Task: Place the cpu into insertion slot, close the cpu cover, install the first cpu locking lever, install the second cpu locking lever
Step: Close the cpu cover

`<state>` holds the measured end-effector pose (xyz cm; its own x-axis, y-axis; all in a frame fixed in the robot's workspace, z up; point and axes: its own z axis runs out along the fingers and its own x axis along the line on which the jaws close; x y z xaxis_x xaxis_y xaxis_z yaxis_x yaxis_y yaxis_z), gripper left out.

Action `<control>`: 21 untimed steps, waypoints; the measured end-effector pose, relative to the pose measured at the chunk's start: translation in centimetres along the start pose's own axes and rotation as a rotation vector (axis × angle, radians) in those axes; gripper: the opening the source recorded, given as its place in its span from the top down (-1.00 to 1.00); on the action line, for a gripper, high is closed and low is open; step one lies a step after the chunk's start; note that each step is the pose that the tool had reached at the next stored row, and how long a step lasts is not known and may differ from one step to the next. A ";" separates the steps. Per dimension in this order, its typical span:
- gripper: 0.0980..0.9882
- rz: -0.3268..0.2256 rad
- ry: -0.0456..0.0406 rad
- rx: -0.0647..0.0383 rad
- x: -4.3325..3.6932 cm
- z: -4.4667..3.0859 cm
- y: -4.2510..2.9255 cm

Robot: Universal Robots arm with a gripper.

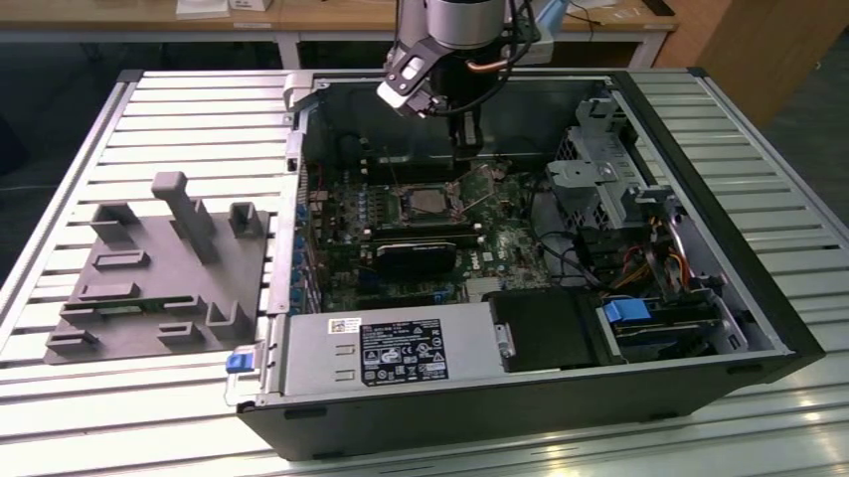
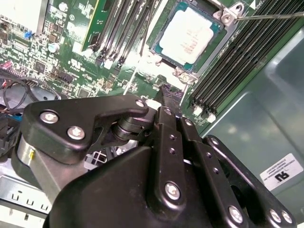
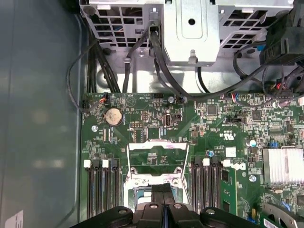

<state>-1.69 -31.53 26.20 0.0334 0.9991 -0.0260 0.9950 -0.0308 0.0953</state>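
Silvery-grey on top, the cpu (image 2: 190, 35) is already lying flat inside the black-framed insertion slot (image 2: 164, 56). That part of the work looks done, and the chip is sitting square so that a plate could come down on it. The cpu cover (image 3: 156, 146) is not lying on it. In the first wrist view its metal frame with the square cutout is standing swung back off the socket, leaving the chip bare. A thin wire lever (image 2: 270, 16) is sticking out past one corner of the socket, apparently unlatched, which fits a cover that is not yet shut.

The gripper (image 3: 163, 188) is hanging low inside the open computer case (image 1: 743, 298), which is resting on the slatted bench (image 1: 199, 119). Its fingers (image 2: 164, 102) are pressed together with nothing visible between them. Their tips are hovering just beside the socket, between the chip and the raised cover. I cannot tell whether they are touching the cover's edge.

In the exterior view the arm is coming in from above the far wall of the case. Its wrist is tilting and the fingers are pointing down at the board, so closed tips would suit pushing rather than grasping
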 end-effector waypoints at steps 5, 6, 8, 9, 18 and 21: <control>0.99 0.000 0.0000 0.000 0.02 0.05 0.54; 0.99 0.000 0.0000 0.000 0.02 0.07 0.70; 0.99 0.000 0.0000 0.000 0.03 0.10 1.03; 0.99 0.000 0.0000 0.000 0.04 0.11 1.19; 0.99 0.000 -0.0001 0.000 0.08 0.22 2.40; 0.99 0.000 -0.0002 0.000 0.09 0.26 2.79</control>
<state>1.12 -31.53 26.20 0.0334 0.9991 -0.0262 0.9950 -0.0308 0.0952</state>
